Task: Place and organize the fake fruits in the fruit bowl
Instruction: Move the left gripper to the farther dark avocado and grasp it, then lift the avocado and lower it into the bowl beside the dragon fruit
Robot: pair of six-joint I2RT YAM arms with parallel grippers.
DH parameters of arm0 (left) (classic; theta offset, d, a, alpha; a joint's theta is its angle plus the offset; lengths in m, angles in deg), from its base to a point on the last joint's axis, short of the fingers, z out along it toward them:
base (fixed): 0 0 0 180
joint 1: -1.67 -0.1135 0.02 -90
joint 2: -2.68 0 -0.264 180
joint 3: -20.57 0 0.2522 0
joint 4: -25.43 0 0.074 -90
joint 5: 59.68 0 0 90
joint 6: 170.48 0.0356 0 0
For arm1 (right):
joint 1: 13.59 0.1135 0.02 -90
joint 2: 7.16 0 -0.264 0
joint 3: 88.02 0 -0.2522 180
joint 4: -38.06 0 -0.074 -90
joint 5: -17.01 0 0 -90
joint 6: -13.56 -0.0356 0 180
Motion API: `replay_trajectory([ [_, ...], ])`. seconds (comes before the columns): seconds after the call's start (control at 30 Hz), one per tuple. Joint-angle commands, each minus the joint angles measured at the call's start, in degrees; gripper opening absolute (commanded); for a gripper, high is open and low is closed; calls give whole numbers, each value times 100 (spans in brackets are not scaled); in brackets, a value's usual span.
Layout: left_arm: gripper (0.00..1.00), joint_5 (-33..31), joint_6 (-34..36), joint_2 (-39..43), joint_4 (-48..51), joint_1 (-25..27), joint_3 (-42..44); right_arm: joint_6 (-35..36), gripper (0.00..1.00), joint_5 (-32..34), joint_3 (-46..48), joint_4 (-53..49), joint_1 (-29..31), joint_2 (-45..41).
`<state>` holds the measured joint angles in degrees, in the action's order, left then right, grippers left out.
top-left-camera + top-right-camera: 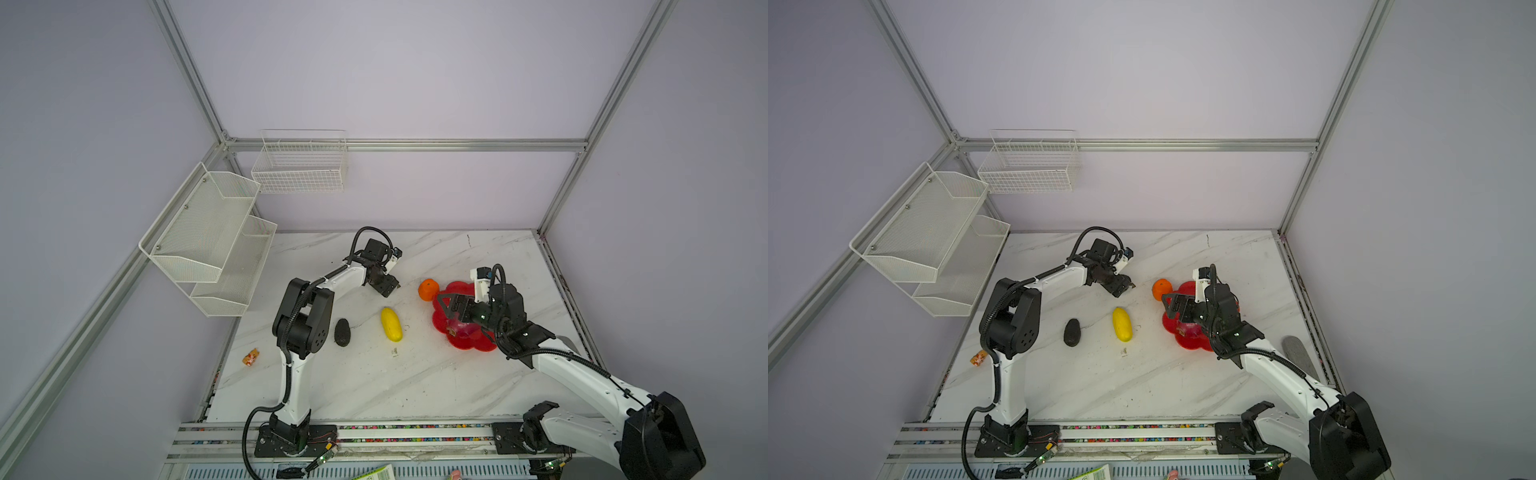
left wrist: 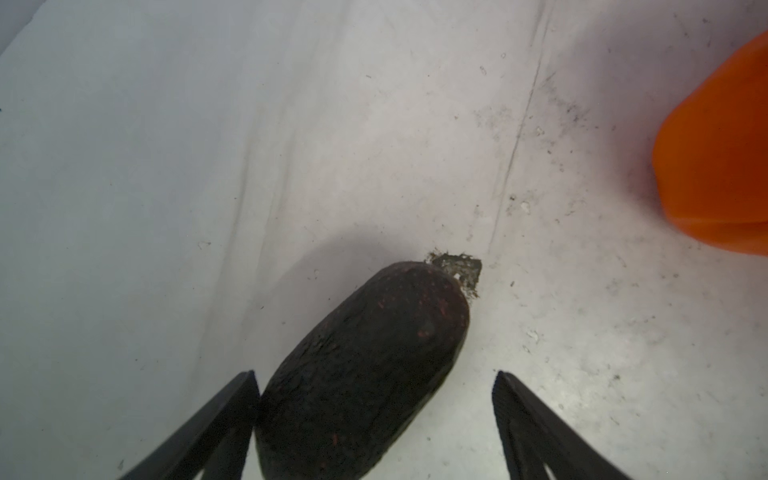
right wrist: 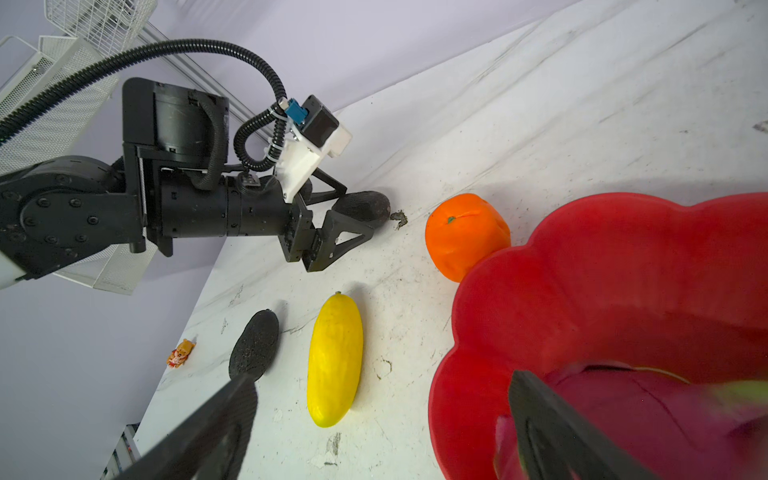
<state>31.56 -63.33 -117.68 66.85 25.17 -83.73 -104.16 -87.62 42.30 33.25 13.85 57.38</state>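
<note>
My left end effector [image 2: 374, 374], low, stands wide astride one blackish plastic oval [image 2: 365, 353]; right end effector [image 3: 380, 376], wide, over scalloped red bowl [image 3: 582, 257] containing one magenta dragon fruit [image 1: 463, 329]. Also on surface [image 1: 374, 382]: second oval [image 1: 342, 332], one yellow fruit [image 1: 391, 324], one orange [image 1: 428, 289].

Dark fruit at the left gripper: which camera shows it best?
Left wrist view: the dark fruit lies large between the open fingers of the left gripper, one touching it. The right wrist view shows only its end past the fingers; both top views mostly hide it under the gripper.
</note>
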Motion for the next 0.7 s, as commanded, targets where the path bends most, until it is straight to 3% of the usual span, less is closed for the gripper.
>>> replay_trajectory([
  [0.0,89,-94,111,3,10,-39,-348,75,97,-100,-161,284,35,117],
  [0.17,84,-125,69,-125,10,-100,-418,90,97,-197,-270,340,35,336],
  [0.4,60,138,-109,-71,12,-178,-457,50,97,-256,-249,337,36,255],
  [0.53,48,549,-530,227,-24,-171,-347,-149,97,-242,-150,249,-4,9],
  [0.67,43,902,-1241,705,-200,-72,-94,-356,97,-325,90,212,-230,-342],
])
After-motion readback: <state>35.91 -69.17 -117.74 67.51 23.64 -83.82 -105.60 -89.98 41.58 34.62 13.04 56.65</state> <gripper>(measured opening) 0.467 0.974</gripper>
